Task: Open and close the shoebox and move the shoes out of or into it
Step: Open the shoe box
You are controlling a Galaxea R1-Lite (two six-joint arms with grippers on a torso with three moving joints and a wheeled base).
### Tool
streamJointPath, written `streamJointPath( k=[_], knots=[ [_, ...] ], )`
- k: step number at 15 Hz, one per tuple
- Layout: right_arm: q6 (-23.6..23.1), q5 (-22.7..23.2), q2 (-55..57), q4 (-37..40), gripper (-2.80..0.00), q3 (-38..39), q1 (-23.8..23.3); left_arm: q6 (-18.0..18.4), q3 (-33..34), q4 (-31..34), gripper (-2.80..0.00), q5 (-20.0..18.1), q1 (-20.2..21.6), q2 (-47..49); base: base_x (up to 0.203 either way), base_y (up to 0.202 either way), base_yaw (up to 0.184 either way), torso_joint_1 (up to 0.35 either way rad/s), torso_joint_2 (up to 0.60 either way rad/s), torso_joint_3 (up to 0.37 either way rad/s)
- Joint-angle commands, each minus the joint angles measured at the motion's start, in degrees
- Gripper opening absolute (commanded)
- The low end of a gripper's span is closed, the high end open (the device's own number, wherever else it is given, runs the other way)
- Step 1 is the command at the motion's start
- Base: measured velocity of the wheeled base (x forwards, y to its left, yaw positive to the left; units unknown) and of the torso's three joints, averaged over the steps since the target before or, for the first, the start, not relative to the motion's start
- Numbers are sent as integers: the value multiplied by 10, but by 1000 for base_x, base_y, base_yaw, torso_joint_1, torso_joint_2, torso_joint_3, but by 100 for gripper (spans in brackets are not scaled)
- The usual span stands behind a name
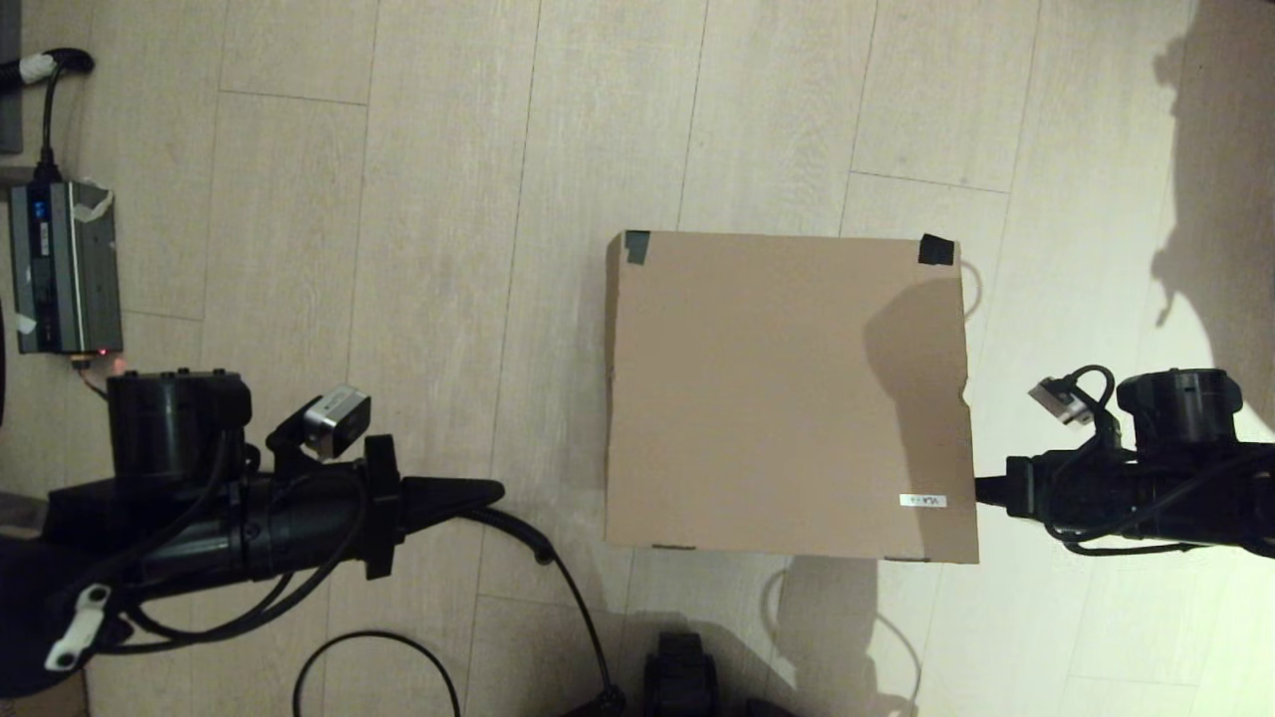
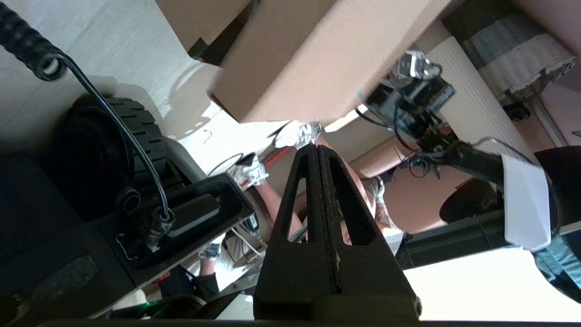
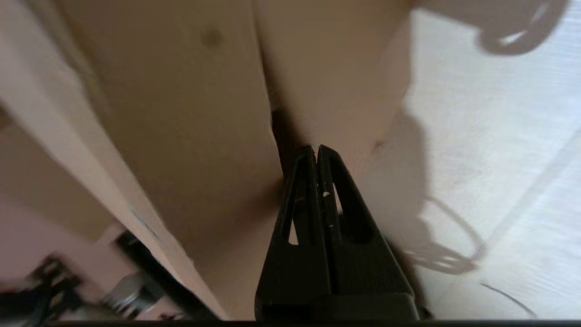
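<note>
The shoebox sits on the floor ahead of me with its lid partly lifted. Dark tape patches mark the lid's two far corners, and a small white label lies near its front right corner. The shoes are hidden. My right gripper is shut, and its tips are against the box's right side at a dark seam near the front corner. My left gripper is shut on nothing and hangs well left of the box. It also shows in the left wrist view.
A grey power unit with cables stands at the far left. A black cable runs over the floor between my left arm and the box. My base is just in front. Bare wooden floor shows beyond the shoebox.
</note>
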Motion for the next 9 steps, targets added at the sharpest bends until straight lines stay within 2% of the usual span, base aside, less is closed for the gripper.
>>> streamJointPath(
  k=[1,9],
  knots=[
    [1,16,-26,6,-280,-1,0,-3,0,-3,-280,-3,1,-4,0,0,0,0,0,0],
    [1,22,-126,82,-280,-10,-4,-8,-2,1,-280,-2,-1,-19,0,0,0,0,0,0]
  ],
)
